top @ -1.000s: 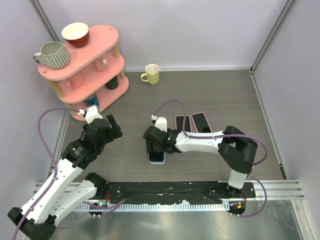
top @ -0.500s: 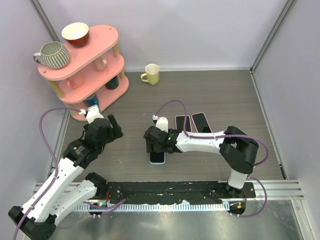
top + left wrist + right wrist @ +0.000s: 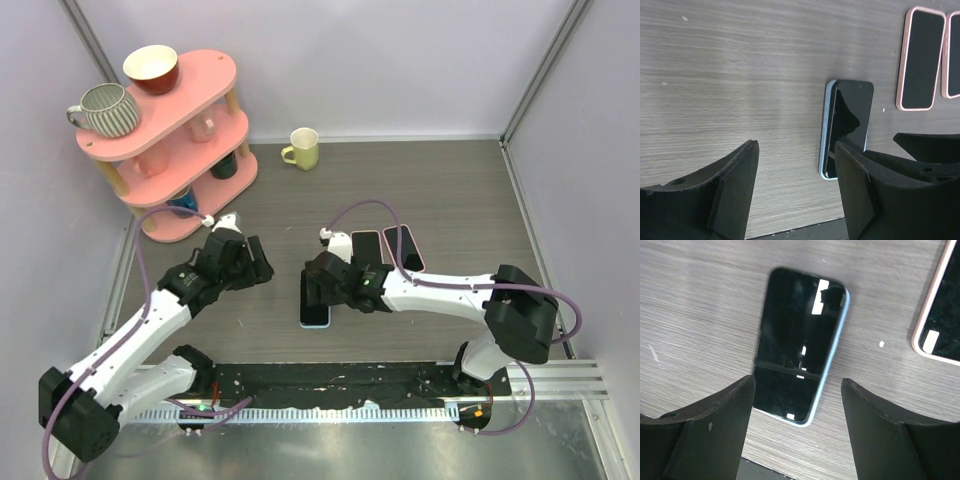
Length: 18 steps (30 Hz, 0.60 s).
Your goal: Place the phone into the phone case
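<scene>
A: Top view?
B: The black slab phone [image 3: 314, 312] lies flat on the grey wood-grain table [image 3: 440, 190], partly under the right gripper [image 3: 317, 288]. The left gripper [image 3: 262, 262] is nearby, apart.
A: Left wrist?
B: Jaws wide, empty. The light-blue phone case [image 3: 823, 135] edges the phone.
A: Right wrist?
B: Jaws wide above the phone, gripping nothing.

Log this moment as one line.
object: black slab phone on light blue plastic case, seating unclear | right claw: open, over phone | left claw: open, empty, nearby

Black phone [image 3: 797, 340]; pale-blue case [image 3: 827, 359]
</scene>
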Motion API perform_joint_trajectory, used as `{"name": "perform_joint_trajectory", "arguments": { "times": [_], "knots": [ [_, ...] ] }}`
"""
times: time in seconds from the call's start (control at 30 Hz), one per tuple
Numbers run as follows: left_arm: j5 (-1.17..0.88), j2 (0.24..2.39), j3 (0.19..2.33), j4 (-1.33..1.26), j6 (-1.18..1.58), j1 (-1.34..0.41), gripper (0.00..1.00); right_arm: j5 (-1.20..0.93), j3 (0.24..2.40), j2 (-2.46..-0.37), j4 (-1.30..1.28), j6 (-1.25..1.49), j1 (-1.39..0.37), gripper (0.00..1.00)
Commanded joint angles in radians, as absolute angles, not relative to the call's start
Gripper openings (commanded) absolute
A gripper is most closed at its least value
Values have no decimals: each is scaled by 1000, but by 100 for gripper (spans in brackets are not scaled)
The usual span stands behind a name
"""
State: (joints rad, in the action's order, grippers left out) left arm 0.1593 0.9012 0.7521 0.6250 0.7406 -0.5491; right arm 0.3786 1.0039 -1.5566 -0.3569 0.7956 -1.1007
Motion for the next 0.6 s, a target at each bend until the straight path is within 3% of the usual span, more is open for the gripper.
{"name": "perform_joint_trajectory", "arguments": {
  "times": [0.0,0.4,0.57],
  "knots": [
    [8,969,707,462,767,-549,66,315,919,-1490,-255,775,-1063,74],
    [-132,1201,649,273,824,-549,56,195,790,-1515,-80,761,-1014,59],
    [-127,1221,632,253,839,-549,54,167,769,-1557,-31,747,-999,47]
  ]
}}
